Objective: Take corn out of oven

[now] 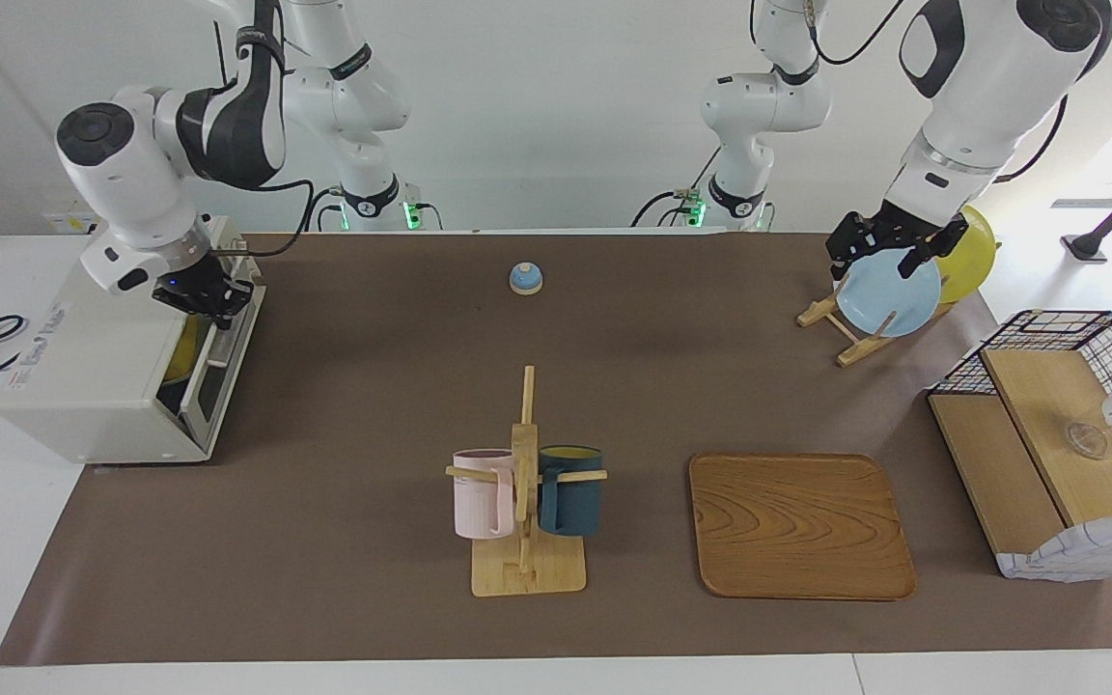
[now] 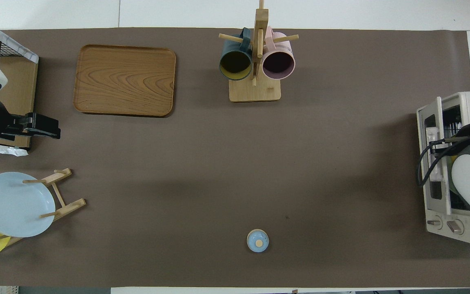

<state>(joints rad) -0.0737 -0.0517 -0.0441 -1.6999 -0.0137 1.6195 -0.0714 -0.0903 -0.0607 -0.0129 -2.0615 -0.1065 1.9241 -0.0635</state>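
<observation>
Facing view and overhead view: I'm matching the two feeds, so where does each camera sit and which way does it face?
Facing view: high across the table, facing the robots; shows both arms, right claw at the oven door, left claw over the plate rack.
Overhead view: above the robots' end, looking forward and down; arms enter from the sides.
Shared: oven, mug tree, wooden tray, half a turn apart.

Bright, even light fills both views; soft shadows fall on the brown counter (image 1: 373,405), and daylight glare washes out one upper corner.
</observation>
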